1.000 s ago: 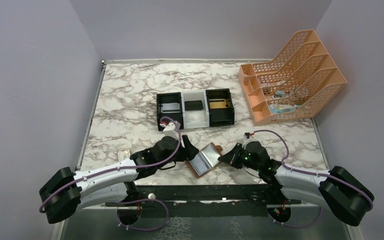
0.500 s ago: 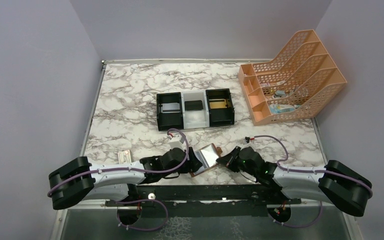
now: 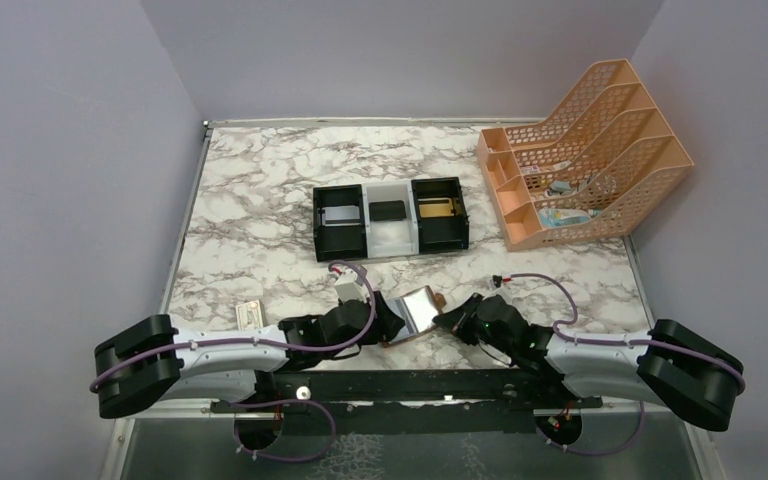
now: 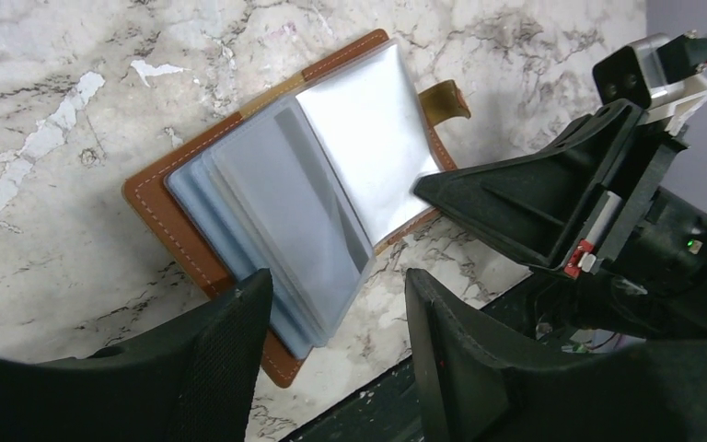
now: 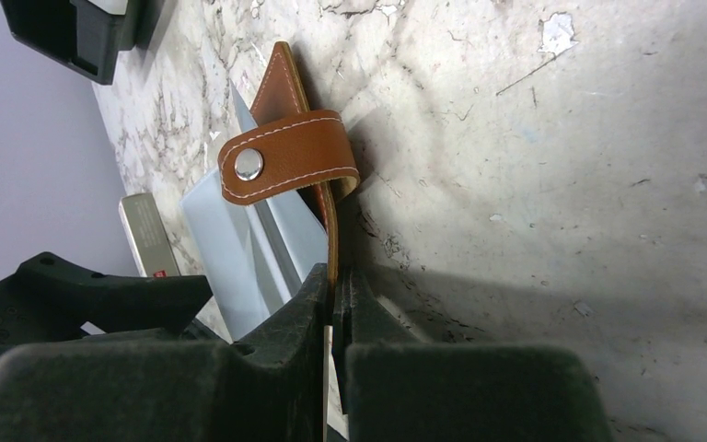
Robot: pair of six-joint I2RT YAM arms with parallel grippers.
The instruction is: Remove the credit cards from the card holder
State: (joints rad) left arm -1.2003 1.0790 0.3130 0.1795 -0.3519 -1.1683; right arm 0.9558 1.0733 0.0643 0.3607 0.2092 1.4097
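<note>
up front, right gripper (image 5: 332,299) pinches the card holder (image 5: 287,158); left gripper (image 4: 336,296) stands open over it.

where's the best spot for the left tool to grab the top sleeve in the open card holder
Probably the top sleeve's near end, the one facing the open left tool, coming in from the near side with one finger over and one under. The sleeves look bound along the card holder's spine and fan loose at that end, and the right tool pins the tabbed cover.

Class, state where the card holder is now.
Top view: the card holder lies open near the table's front edge, between the left hand and right hand, which pinches its cover.
</note>
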